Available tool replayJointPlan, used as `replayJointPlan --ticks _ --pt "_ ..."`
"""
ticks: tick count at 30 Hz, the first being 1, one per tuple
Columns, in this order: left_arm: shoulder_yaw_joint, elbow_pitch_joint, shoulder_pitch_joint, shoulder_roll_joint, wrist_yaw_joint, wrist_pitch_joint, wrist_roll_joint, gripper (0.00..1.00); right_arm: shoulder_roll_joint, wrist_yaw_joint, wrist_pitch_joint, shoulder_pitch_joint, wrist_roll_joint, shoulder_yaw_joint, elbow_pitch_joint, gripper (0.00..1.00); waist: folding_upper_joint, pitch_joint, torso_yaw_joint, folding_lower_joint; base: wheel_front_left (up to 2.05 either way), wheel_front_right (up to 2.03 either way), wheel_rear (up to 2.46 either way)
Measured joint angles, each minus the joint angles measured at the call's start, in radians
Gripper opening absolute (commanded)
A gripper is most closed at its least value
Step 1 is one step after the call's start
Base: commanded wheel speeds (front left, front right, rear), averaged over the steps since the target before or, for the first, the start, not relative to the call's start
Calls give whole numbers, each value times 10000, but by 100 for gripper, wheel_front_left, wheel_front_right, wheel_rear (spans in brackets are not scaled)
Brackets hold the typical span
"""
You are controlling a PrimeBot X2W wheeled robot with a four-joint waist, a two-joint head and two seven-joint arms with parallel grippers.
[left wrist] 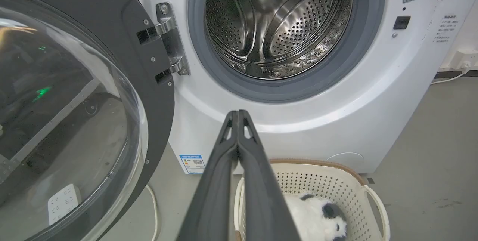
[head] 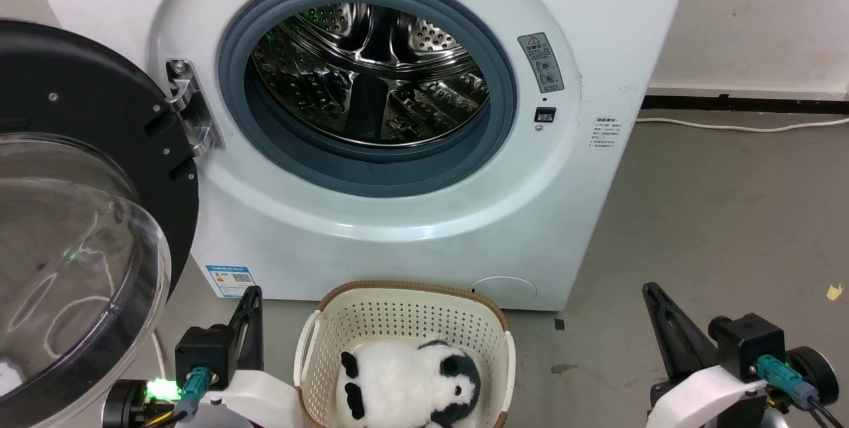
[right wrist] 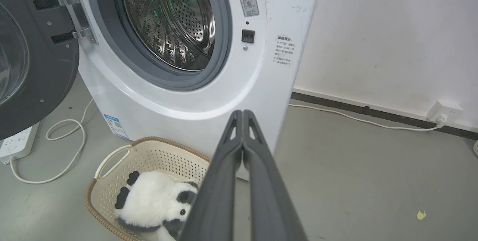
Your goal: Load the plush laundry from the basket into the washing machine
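The white and black plush laundry (head: 408,385) lies in the cream basket (head: 317,342), which stands on the floor in front of the washing machine (head: 464,215). The machine's door (head: 86,215) hangs open to the left and the steel drum (head: 371,76) looks bare. My left gripper (head: 252,295) is shut with nothing in it, just left of the basket. My right gripper (head: 650,290) is shut too, well to the right of the basket. In the left wrist view the plush (left wrist: 317,218) shows beside my closed left gripper (left wrist: 237,113); in the right wrist view the plush (right wrist: 153,203) lies left of my right gripper (right wrist: 242,113).
A white cable (right wrist: 67,151) and a power strip (right wrist: 16,144) lie on the floor under the open door. Another cable (right wrist: 354,118) runs along the wall to a socket (right wrist: 444,112). Grey floor (head: 716,229) spreads to the right of the machine.
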Motion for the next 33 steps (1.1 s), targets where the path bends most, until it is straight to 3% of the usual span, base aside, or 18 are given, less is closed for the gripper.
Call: replayJointPlan --ticks 23,24,33 --pt "6 0 0 0 0 0 0 0 0 0 0 0 0 2 0 0 0 0 0 0 0 0 0" --pt "4 2 4 0 2 0 -2 100 0 0 0 3 2 4 4 100 0 0 0 0 0 0 0" --pt "-54 4 6 0 19 -19 -2 100 0 0 -35 5 38 -8 13 100 0 -2 -14 0 0 0 0"
